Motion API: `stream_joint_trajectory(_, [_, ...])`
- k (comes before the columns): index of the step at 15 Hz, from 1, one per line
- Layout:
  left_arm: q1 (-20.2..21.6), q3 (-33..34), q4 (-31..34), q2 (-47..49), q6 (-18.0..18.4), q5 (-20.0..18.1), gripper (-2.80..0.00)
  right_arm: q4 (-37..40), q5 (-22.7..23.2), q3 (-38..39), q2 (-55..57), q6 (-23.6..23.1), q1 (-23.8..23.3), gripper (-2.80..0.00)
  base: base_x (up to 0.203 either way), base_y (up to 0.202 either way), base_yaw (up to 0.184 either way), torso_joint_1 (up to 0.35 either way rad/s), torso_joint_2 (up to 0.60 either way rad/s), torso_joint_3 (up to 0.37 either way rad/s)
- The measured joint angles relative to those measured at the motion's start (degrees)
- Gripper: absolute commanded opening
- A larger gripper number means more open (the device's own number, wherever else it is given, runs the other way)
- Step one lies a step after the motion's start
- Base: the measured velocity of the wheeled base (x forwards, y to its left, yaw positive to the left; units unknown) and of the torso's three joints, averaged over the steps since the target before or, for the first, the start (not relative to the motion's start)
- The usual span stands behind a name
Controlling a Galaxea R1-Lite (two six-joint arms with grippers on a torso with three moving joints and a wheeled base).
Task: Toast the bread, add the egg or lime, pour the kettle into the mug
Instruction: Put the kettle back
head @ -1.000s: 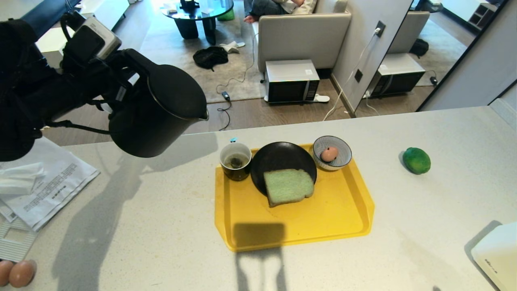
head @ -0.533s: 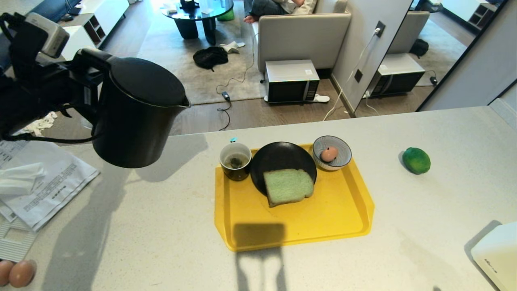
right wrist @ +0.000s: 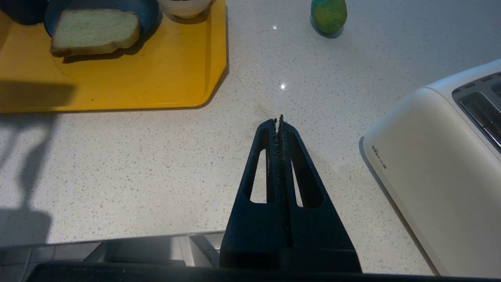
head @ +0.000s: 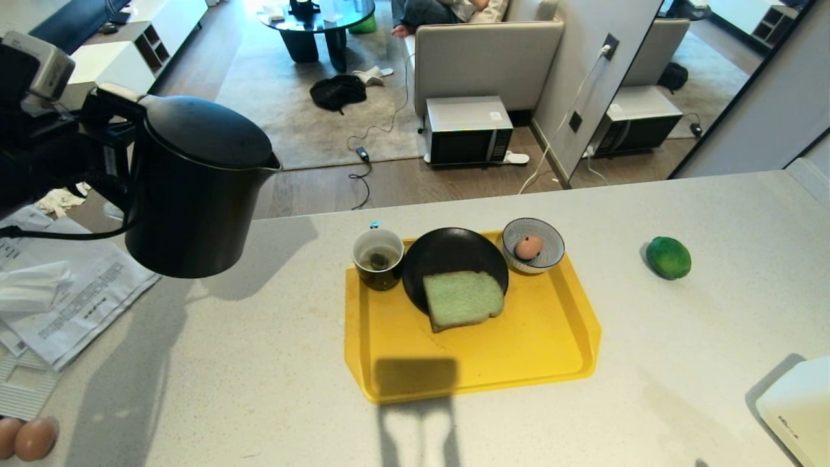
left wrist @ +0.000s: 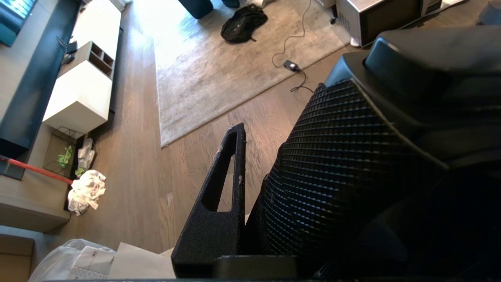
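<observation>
Speckled worktop (head: 259,363) carrying one yellow tray (head: 480,363): one mug (head: 378,258), one bread (head: 462,299) on one plate (head: 447,250), one egg (head: 528,247) in one bowl (head: 551,256). One lime (head: 668,257) right; two brown eggs (head: 26,438) near left. Left tool (head: 107,152) pinches one kettle (head: 194,188), far left; right tool (right wrist: 280,119) pressed together.

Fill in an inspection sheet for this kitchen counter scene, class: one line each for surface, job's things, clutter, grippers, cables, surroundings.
Surface: pale speckled counter, yellow tray on it.
Job's things: bread on black plate; egg in striped bowl; mug on tray; lime right of tray; kettle held aloft, upright.
Clutter: papers, two brown eggs, white toaster.
Grippers: left gripper shut on kettle's handle; right gripper shut, empty.
Cables: on floor.
Surroundings: microwave, sofa.
</observation>
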Motion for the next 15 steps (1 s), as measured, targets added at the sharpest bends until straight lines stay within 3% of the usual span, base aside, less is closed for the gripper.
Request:
stream_joint_trajectory(3, [-1.78, 0.37, -0.79, -1.40, -0.02, 0.57, -2.80, -0.01, -0.01, 0.00, 0.00, -0.01, 0.00, -2.80, 0.000, 0.000, 0.000, 0.000, 0.00, 0.000])
stream_joint_trajectory(10, [-1.52, 5.04, -1.46, -4.32, -1.15, 1.58, -2.80, -0.01, -0.01, 0.00, 0.00, 0.02, 0.00, -2.80, 0.000, 0.000, 0.000, 0.000, 0.00, 0.000])
stream_joint_trajectory(12, [-1.42, 5.62, -1.51, -4.88, -3.73, 4.42, -2.80, -0.01, 0.00, 0.00, 0.00, 0.00, 0.00, -2.80, 0.000, 0.000, 0.000, 0.000, 0.00, 0.000])
stream_joint_trajectory(15, [-2.82, 8.46, -1.83, -5.31, -10.45, 5.24, -2.80, 0.00, -0.02, 0.00, 0.00, 0.00, 0.00, -2.80, 0.000, 0.000, 0.000, 0.000, 0.00, 0.000])
